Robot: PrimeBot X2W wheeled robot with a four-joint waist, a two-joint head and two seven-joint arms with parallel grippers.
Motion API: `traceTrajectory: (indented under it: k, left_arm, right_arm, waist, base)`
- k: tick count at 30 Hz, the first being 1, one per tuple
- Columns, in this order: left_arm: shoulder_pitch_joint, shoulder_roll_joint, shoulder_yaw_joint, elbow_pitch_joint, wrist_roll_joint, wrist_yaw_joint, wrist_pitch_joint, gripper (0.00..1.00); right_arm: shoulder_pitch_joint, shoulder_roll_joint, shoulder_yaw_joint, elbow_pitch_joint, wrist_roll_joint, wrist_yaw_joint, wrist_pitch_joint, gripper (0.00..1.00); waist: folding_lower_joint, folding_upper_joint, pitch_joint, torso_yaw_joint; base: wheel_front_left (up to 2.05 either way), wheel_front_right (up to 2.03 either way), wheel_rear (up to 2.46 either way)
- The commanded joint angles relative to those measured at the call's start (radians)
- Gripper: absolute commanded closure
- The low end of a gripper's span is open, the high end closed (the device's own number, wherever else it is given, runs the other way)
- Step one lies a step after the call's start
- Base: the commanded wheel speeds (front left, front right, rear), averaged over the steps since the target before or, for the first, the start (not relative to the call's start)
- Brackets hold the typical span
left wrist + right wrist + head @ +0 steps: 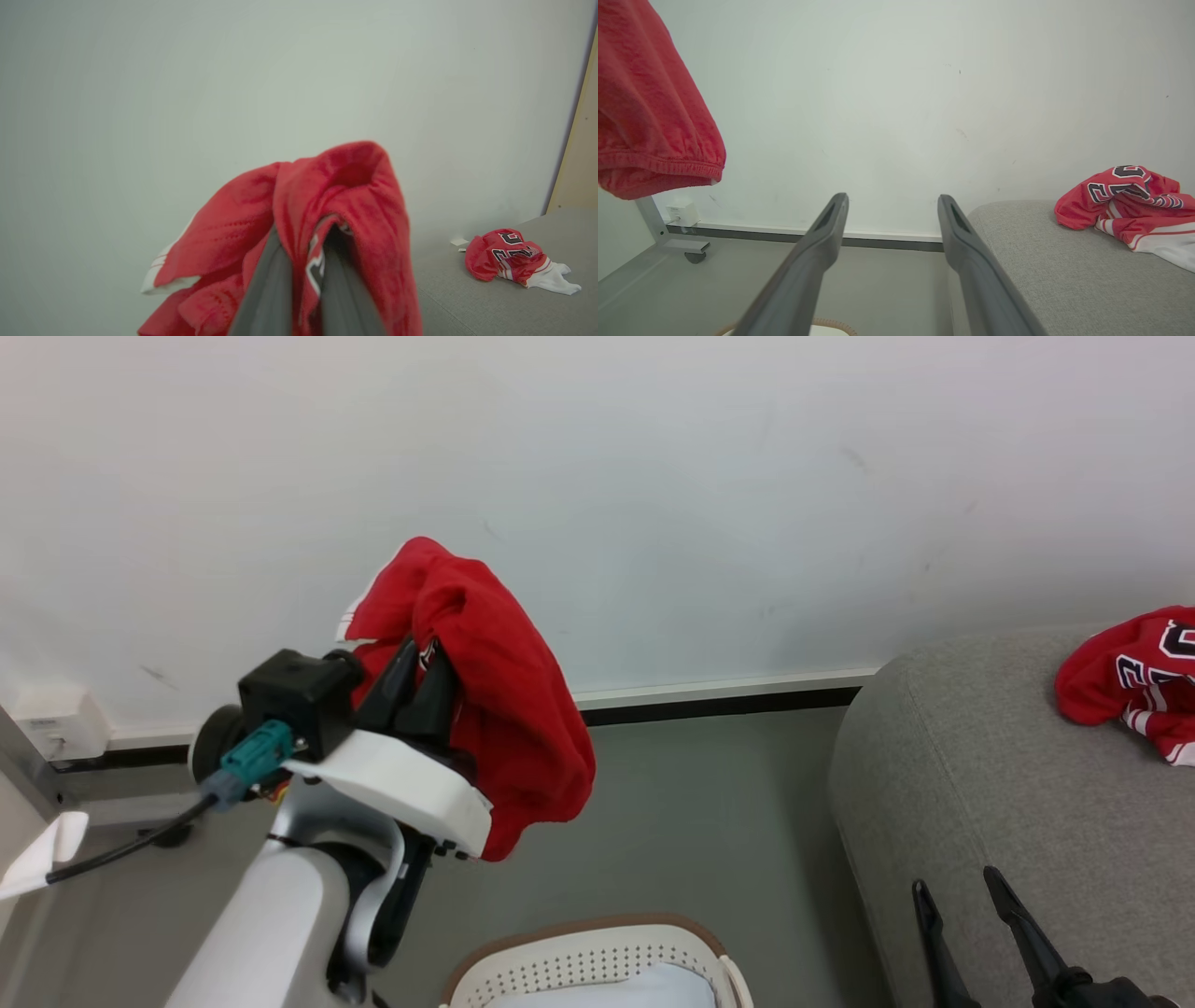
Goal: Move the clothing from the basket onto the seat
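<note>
The jersey lying on the seat bears black, white-edged numerals, folded and not fully legible. The basket holds a pale item, kind undetermined. The left gripper is clenched on a red garment raised above the floor; the right gripper stands spread, empty.
</note>
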Motion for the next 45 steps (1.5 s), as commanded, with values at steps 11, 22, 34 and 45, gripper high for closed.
traceTrajectory:
  k: [11, 22, 34, 45]
  left_arm:
    - [0.012, -0.002, -0.011, -0.024, 0.0, 0.014, 0.003, 1.0]
    - [-0.021, -0.032, -0.054, 0.006, -0.008, -0.005, -0.013, 1.0]
    - [-0.053, -0.085, -0.114, 0.053, -0.019, -0.03, -0.038, 1.0]
    - [-0.081, -0.142, -0.185, 0.105, -0.038, -0.051, -0.058, 1.0]
  right_arm:
    - [-0.011, -0.03, 0.071, -0.048, -0.038, -0.002, -0.002, 0.0]
    - [-0.226, -0.059, 0.381, 0.025, -0.025, -0.002, -0.002, 0.0]
    - [-0.53, 0.022, 0.525, 0.332, 0.027, -0.002, -0.002, 0.0]
    - [-0.675, 0.022, 0.624, 0.418, 0.198, -0.002, -0.002, 0.0]
  waist:
    - [0.0001, -0.0001, 0.013, -0.008]
    - [0.0001, -0.0001, 0.035, 0.012]
    - [0.0001, -0.0001, 0.042, 0.068]
    - [0.0001, -0.0001, 0.039, 0.128]
  base:
    - [0.0, 0.0, 0.0]
    - [0.0, 0.0, 0.0]
    - [0.0, 0.0, 0.0]
    - [0.0, 0.0, 0.0]
